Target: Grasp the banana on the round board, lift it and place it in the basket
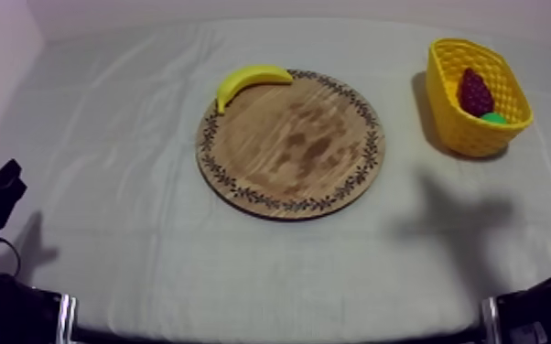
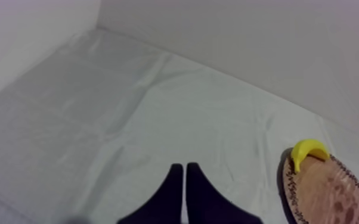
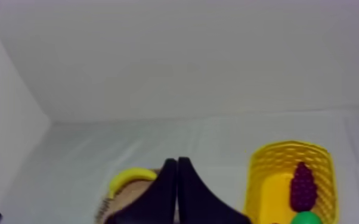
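Banana in the top view lay on the far rim of the wooden board, its curved long axis running crosswise along that rim, on the side toward my left arm. The yellow basket stood well apart beyond the board's other side, ahead of my right arm. Counted there: one banana, one board, one basket, and inside it one bunch of grapes and one green fruit. In the left wrist view the left gripper had its fingers pressed together on nothing, with the banana ahead and well off to its right, at the board's rim. In the right wrist view the right gripper was likewise closed and empty. From it the banana lay ahead and slightly left, its length across the fingers' line, and the basket ahead to the right. Both arms seemed about equally far from the banana, but the basket favoured the right.
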